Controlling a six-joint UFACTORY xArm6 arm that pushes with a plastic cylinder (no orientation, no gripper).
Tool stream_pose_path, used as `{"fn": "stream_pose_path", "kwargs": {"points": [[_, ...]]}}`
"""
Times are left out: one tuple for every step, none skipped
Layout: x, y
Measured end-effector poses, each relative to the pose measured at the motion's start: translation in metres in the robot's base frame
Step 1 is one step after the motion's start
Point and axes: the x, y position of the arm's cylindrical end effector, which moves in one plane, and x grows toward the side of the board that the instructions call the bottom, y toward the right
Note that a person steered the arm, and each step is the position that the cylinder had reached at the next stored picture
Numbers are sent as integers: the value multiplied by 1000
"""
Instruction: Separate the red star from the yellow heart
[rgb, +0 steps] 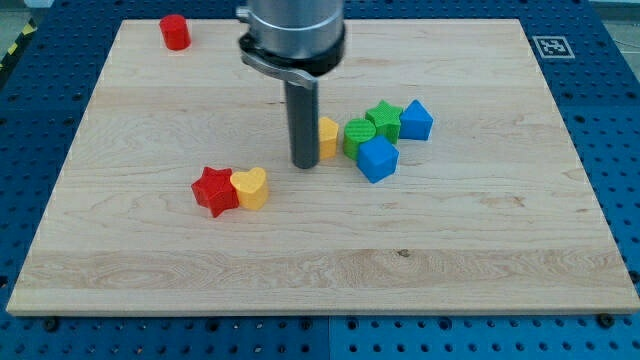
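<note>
The red star-shaped block (213, 190) is seen touching the yellow heart-shaped block (250, 187) at the wooden board's (480, 260) lower left, no fingers are carried, and my tip (305, 165), up to their right, must be brought between them.

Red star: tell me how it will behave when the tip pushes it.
The red star looks like a small, rigid block sitting flat on the smooth wooden board, so it should slide rather than roll or tip. Its points may make it rotate under an off-centre push. It touches the yellow heart, so the heart might get dragged along.
</note>
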Motion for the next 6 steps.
{"fn": "stream_pose_path", "kwargs": {"points": [[32,8],[63,8],[90,-11],[95,-53],[71,-89],[56,-94]]}}
